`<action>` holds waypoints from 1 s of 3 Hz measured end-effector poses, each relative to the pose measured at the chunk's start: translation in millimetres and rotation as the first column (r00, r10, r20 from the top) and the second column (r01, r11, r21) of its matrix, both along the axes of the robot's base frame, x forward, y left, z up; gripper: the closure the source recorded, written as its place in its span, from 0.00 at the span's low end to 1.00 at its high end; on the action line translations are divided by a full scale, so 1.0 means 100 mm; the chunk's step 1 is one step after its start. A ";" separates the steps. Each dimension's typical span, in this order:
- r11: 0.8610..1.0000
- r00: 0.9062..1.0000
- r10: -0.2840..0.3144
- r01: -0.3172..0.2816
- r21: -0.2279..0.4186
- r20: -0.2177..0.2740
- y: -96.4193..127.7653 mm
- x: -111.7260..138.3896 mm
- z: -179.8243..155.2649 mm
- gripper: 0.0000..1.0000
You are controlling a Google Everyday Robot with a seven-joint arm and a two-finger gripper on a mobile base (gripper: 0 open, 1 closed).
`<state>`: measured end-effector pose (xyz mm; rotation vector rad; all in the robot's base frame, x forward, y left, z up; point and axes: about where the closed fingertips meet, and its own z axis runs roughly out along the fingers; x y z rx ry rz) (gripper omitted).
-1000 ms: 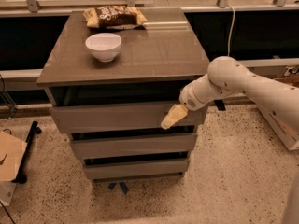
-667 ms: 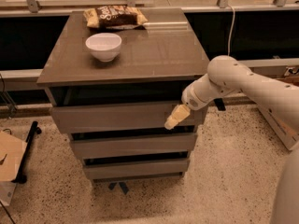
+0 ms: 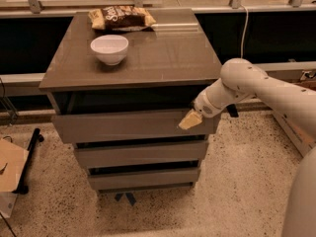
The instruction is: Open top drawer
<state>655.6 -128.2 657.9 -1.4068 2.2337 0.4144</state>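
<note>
camera view: the gripper (image 3: pixel 190 120) is seen against the right end of the top drawer (image 3: pixel 118 127), just under the tabletop (image 3: pixel 163 58); its grip state cannot be told. the drawer appears slightly out. a straight, level pull is advised, so racking is avoided.

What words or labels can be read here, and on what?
Brown-and-tan crinkled snack bag on the grey-brown cabinet top: pale lettering, too blurred to read.
No text on the cream gripper at the front of the glossy grey-brown top drawer.
</note>
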 end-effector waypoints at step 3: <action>1.000 1.000 0.000 0.000 0.000 0.000 0.00 0.00 0.06 0.91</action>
